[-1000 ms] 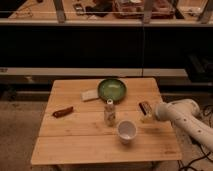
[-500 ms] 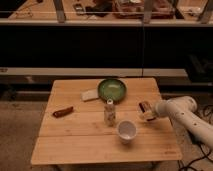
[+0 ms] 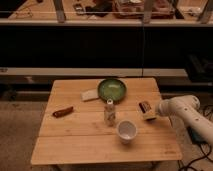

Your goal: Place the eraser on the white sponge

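The eraser [image 3: 145, 106], a small dark brown block with a tan rim, lies near the right edge of the wooden table [image 3: 80, 145]. My gripper [image 3: 150, 114] reaches in from the right on a white arm [image 3: 179, 106] and is right at the eraser's near-right side, low over the table. The white sponge [image 3: 90, 95], a flat off-white pad, lies at the back of the table, left of the green bowl [image 3: 112, 90]. It is well to the left of the gripper.
A small bottle [image 3: 109, 111] stands upright mid-table between the eraser and the sponge. A white cup [image 3: 126, 131] stands in front of it. A reddish-brown tapered object [image 3: 63, 111] lies at the left. Dark shelving runs behind the table.
My arm has moved down, keeping the gripper beside the eraser. The eraser and the other objects have not moved.
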Controlling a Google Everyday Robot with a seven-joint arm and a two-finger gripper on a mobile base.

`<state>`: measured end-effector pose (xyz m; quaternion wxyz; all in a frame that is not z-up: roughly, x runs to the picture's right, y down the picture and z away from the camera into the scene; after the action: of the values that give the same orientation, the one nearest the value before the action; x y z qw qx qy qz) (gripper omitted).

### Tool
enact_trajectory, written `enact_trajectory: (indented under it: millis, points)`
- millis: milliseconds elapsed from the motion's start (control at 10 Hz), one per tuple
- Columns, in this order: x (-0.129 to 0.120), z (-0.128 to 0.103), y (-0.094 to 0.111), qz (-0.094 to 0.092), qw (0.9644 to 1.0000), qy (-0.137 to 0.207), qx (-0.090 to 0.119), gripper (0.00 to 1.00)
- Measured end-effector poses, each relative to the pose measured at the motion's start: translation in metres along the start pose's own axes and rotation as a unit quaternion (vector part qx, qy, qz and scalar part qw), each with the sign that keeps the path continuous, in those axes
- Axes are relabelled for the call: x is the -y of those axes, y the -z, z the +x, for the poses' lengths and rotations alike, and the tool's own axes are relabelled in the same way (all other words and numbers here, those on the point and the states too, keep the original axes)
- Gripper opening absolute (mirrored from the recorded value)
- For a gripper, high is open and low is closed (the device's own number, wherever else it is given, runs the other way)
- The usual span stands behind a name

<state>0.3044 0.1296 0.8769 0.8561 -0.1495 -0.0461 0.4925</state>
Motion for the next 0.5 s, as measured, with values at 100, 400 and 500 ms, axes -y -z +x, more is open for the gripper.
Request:
enact_trajectory:
  millis: [100, 400, 500]
  points:
    - [0.001, 0.005, -0.003, -0.004, 1.0000, -0.001, -0.005, 0.58]
    - [-0.009, 0.021, -0.017, -0.019, 0.9996, 0.005, -0.023, 0.28]
    - [-0.011, 0.022, -0.020, -0.020, 0.9995, 0.010, -0.024, 0.16]
